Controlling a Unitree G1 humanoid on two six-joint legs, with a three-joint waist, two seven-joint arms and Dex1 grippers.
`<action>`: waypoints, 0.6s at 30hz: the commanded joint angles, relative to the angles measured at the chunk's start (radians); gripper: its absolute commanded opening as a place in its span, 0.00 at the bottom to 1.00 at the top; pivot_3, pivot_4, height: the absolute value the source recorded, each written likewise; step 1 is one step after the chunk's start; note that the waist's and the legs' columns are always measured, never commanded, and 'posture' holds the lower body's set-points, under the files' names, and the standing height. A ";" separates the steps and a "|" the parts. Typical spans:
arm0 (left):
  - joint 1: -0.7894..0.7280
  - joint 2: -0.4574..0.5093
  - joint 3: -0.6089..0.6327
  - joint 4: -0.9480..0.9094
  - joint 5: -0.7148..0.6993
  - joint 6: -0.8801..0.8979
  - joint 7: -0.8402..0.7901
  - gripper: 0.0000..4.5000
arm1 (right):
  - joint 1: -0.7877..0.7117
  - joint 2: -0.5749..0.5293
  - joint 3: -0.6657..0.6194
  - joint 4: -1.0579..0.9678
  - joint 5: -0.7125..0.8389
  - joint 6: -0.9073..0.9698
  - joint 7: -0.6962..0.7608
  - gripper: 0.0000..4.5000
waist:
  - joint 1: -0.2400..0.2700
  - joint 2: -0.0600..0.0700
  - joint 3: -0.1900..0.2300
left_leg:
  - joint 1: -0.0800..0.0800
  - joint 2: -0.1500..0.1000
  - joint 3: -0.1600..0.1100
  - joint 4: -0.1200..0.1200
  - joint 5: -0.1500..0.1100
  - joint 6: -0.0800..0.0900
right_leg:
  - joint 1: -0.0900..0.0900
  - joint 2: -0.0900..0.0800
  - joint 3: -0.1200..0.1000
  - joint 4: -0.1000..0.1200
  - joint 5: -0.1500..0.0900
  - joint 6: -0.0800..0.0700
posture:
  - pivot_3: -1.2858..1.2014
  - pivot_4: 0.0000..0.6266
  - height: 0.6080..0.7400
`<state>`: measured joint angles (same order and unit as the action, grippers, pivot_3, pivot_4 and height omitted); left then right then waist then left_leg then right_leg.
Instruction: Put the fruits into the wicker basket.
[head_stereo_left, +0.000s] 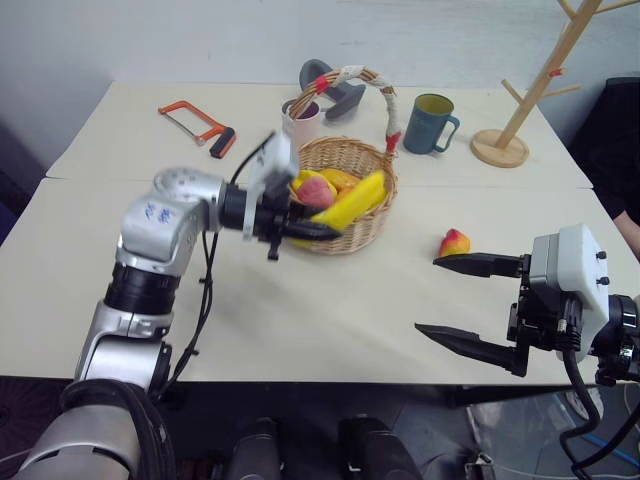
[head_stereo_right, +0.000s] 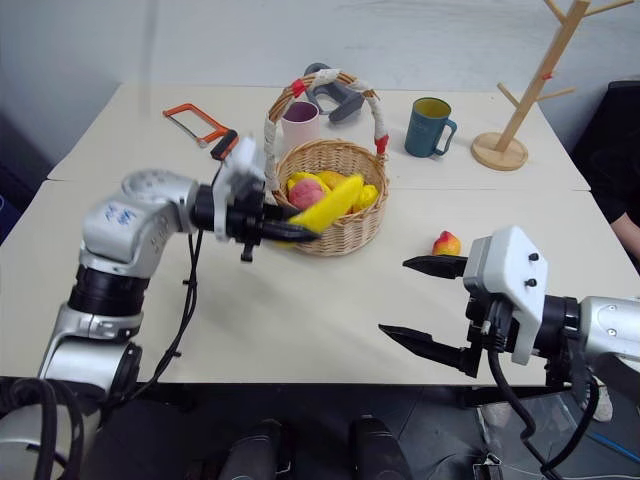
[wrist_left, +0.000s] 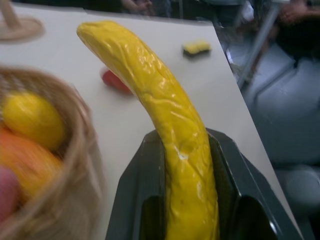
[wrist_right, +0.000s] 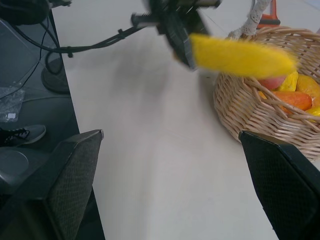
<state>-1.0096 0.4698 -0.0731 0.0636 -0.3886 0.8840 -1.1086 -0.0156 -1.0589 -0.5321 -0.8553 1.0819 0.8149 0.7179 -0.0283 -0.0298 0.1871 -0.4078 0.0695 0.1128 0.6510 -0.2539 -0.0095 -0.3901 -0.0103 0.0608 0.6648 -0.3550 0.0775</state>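
My left gripper (head_stereo_left: 305, 228) is shut on the end of a long yellow banana (head_stereo_left: 352, 202). It holds the banana slanting over the near left rim of the wicker basket (head_stereo_left: 368, 238). In the left wrist view the banana (wrist_left: 165, 115) runs up between the two fingers (wrist_left: 135, 200). Inside the basket lie a pink fruit (head_stereo_left: 316, 190) and orange and yellow ones (head_stereo_left: 340, 178). A small red-and-yellow fruit (head_stereo_left: 453, 242) sits on the table right of the basket. My right gripper (head_stereo_left: 427, 295) stands open just in front of that fruit, with nothing in it.
Behind the basket stand a pink cup (head_stereo_left: 300, 122) and a teal mug (head_stereo_left: 432, 123). A wooden mug tree (head_stereo_left: 510, 140) is at the back right, and an orange hacksaw (head_stereo_left: 200, 125) at the back left. A yellow-and-black sponge (wrist_left: 196, 48) lies near the table's edge.
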 joint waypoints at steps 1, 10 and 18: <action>-0.091 -0.062 0.037 0.074 0.073 0.164 0.281 0.17 | -0.025 0.011 0.022 0.000 -0.029 -0.047 -0.013 1.00 | 0.000 0.000 0.000 | 0.000 -0.001 0.000 0.000 0.000 0.000 | 0.000 0.000 0.000 0.000 0.000 0.000 | 0.52 0.24 1.00; -0.181 -0.176 0.017 0.297 0.135 0.011 0.434 0.24 | -0.072 0.025 0.092 0.017 -0.075 -0.072 -0.048 1.00 | 0.001 0.000 0.000 | 0.001 -0.001 0.001 -0.004 0.004 -0.007 | -0.002 0.000 0.002 0.000 0.000 0.000 | 0.52 0.24 1.00; -0.193 -0.164 0.016 0.301 0.097 -0.036 0.345 0.75 | -0.009 0.044 0.044 -0.011 -0.066 -0.052 -0.115 1.00 | 0.002 0.000 0.000 | 0.001 -0.001 0.002 -0.004 0.004 -0.008 | -0.002 0.000 0.002 0.000 0.000 0.000 | 0.52 0.24 1.00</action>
<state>-1.1695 0.2898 -0.0613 0.4051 -0.2675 0.8618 -0.7238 -0.0363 -1.0222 -0.4440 -0.8326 1.0081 0.7651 0.6238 -0.0265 -0.0301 0.1872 -0.4071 0.0683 0.1146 0.6470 -0.2494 -0.0171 -0.3921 -0.0108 0.0629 0.6646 -0.3553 0.0776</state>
